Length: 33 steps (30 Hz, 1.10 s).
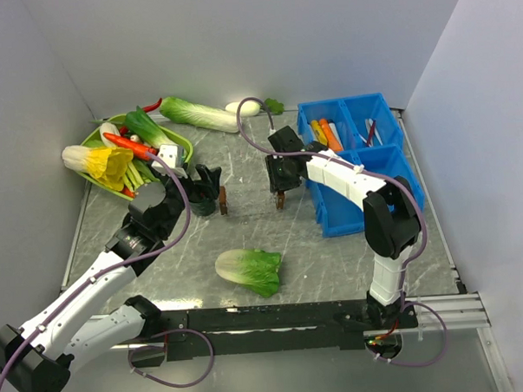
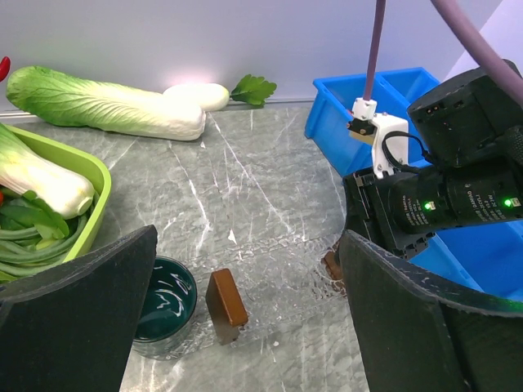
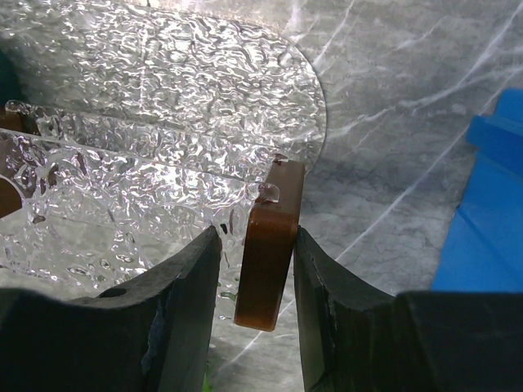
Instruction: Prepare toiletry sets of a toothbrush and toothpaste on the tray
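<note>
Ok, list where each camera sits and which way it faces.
Top external: above and behind, looking down on table, blue bin; left arm, right arm show.
Left wrist: faces across the table toward the bin; open left claw shows.
Right wrist: faces down onto the clear tray; right claw grips its brown handle.
Shared: top and left wrist both show bin, right arm.

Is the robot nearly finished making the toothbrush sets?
Nothing looks done yet. The right tool is shut on one brown handle of the clear bumpy tray; the open left tool hangs by the other handle. The orange and yellow toothpaste tubes and thin toothbrushes lie in the blue bin, so the sets are left to do.
</note>
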Tool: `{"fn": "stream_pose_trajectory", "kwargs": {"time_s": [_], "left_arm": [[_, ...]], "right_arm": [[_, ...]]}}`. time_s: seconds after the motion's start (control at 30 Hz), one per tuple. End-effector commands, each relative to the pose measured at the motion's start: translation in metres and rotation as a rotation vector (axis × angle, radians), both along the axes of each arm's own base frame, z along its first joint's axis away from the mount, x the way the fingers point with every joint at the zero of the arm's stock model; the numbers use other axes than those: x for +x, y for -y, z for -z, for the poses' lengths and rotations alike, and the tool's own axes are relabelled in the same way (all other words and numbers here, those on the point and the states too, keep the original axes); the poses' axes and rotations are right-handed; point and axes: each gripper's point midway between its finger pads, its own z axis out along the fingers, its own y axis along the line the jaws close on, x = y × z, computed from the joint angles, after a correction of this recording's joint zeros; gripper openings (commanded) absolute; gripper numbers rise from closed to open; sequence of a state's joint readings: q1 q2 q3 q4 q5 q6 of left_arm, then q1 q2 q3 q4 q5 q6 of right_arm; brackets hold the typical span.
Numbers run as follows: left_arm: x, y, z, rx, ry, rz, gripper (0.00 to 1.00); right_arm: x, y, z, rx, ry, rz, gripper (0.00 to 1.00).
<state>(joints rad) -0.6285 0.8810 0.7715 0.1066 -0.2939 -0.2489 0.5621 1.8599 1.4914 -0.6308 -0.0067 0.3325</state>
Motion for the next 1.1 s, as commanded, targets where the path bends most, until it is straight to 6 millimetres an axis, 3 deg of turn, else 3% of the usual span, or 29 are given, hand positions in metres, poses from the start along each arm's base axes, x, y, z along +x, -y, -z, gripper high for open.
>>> {"fn": "stream_pose_trajectory", "kwargs": {"time_s": [0.0, 1.07], "left_arm": [[0.0, 0.002, -0.012, -0.012, 0.033, 0.006, 0.96], [0.002, 0.005, -0.009, -0.008, 0.024, 0.017, 0.96]], "right_arm": [[0.019, -0.011, -0.023, 0.057, 0.06, 0.037, 0.0], [0.027, -0.025, -0.008, 0.007, 0.053, 0.066, 0.0]]}}
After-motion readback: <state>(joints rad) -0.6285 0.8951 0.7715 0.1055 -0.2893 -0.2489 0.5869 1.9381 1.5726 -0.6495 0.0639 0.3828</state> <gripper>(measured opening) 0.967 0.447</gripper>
